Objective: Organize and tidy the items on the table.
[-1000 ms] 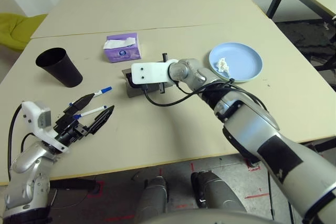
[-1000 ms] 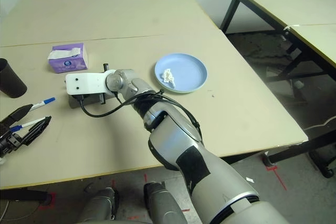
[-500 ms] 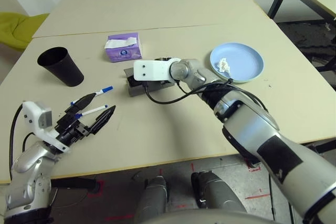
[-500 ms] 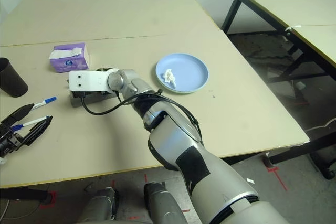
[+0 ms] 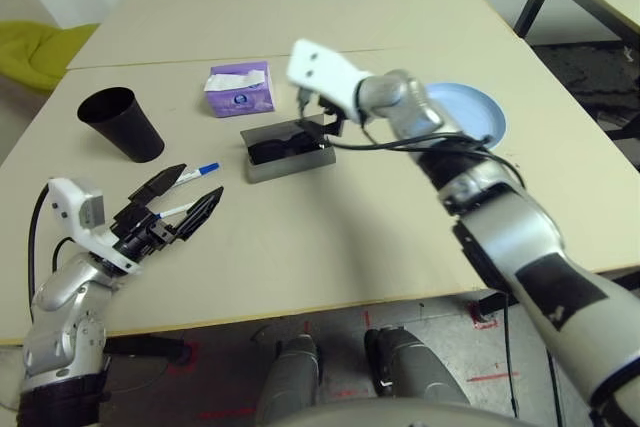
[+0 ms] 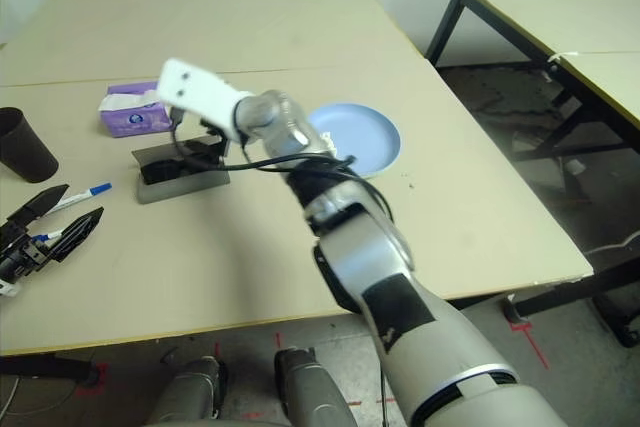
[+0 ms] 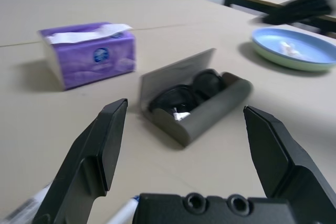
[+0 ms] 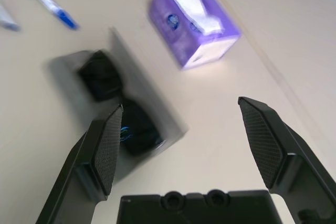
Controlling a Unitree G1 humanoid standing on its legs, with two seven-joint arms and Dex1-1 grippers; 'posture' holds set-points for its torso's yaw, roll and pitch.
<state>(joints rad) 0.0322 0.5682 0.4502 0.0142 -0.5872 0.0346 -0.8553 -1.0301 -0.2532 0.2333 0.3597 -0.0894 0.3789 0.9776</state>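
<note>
- The black cup (image 5: 121, 125) is standing mouth up on the table (image 5: 400, 237), toward ten o'clock as the robot is facing it, with twelve lying straight ahead.
- The left claw (image 5: 194, 195) is hanging over the near left of the table, at the case's eight o'clock; it is gaping wide and gripping nothing.
- Two white pens are lying by that claw: the farther pen (image 5: 190, 176) is pointing its blue cap toward two o'clock, while the nearer pen (image 5: 177, 209) is lying partly hidden by the claw, its blue end pointing toward eight.
- The purple tissue box (image 5: 240, 99) is sitting at the case's eleven o'clock, a white sheet showing at its top.
- The grey glasses case (image 5: 300, 166) is lying open near the middle of the table, its lid standing up along the far side.
- The black sunglasses (image 7: 176, 98) are resting inside the case.
- The right claw (image 5: 328, 122) is hovering above the table by the case's one o'clock; it is released, its two fingers standing well apart with nothing between them.
- The light blue plate (image 6: 368, 137) is resting on the pale green plate (image 7: 304, 65), toward the case's two o'clock.
- The crumpled white tissue (image 7: 289, 50) is lying on the blue plate, partly hidden behind the right arm in the right eye view.
</note>
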